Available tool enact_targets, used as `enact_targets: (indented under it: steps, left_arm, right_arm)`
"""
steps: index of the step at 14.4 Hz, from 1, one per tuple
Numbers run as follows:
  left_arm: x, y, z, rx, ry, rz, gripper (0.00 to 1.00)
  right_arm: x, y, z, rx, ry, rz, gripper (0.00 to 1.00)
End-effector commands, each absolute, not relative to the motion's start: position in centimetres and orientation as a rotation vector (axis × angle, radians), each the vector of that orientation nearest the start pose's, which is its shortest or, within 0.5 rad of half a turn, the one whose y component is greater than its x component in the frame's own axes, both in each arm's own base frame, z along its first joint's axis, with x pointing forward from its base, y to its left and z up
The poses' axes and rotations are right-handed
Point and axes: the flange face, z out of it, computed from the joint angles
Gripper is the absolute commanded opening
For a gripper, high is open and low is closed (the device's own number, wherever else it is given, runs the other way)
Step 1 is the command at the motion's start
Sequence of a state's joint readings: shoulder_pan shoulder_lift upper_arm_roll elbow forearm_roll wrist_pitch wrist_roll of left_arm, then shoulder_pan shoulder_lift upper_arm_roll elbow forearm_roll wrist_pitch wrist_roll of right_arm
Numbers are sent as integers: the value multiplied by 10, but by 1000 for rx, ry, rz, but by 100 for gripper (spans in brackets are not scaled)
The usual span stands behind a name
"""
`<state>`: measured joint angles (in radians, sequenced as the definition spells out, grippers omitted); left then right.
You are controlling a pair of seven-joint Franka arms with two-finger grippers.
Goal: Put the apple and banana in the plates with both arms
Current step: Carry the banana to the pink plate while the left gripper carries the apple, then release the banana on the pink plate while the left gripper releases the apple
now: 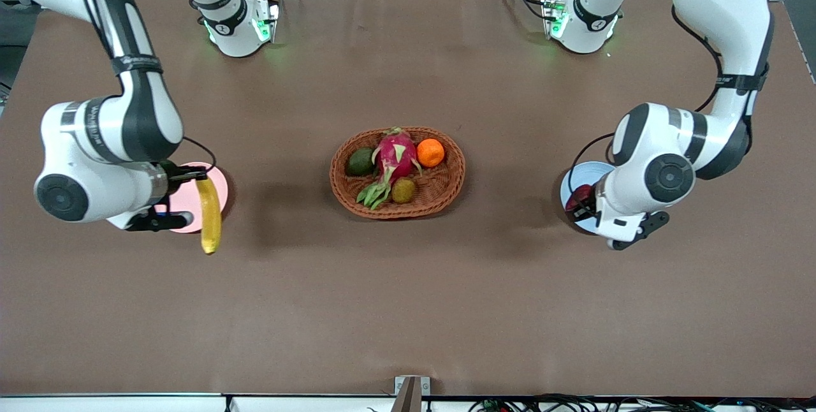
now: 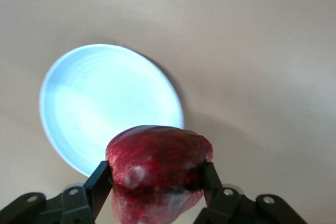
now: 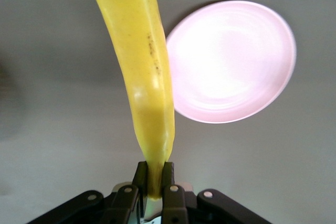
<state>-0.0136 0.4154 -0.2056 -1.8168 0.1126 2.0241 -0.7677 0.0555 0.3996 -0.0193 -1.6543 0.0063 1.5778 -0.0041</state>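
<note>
Apple (image 2: 157, 156) pinched in left pincer (image 2: 157, 182), held above blue plate (image 2: 89, 103). Banana (image 3: 144, 72) clamped by one tip in right pincer (image 3: 153, 179), hanging over the edge of pink plate (image 3: 236, 61). Basket (image 1: 440, 192) mid-counter (image 1: 408, 303), at 3 o'clock from pink plate in the front view.

An oval wicker basket (image 1: 446, 192) sits on the brown table covering (image 1: 408, 310), midway between the two ends of the table. Contents: one pink dragon fruit (image 1: 395, 154) with green scales at centre; one orange (image 1: 431, 152) just beside it; one dark green avocado (image 1: 360, 162) on its opposite flank; one brown kiwi-like fruit (image 1: 403, 190) nearer the front camera.
</note>
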Motion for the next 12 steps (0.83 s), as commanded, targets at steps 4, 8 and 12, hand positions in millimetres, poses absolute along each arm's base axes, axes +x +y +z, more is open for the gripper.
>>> enact_targets:
  steps: [4, 8, 12]
  left_arm:
    - [576, -86, 258, -2948, -692, 268, 28]
    - [572, -66, 240, -2973, -651, 278, 28]
    - [576, -47, 223, -2988, -670, 274, 29]
  right_arm:
    - [576, -25, 326, -3075, -197, 789, 0]
    - [560, -30, 305, -3076, -202, 822, 0]
    - [551, -59, 288, -3064, -123, 829, 0]
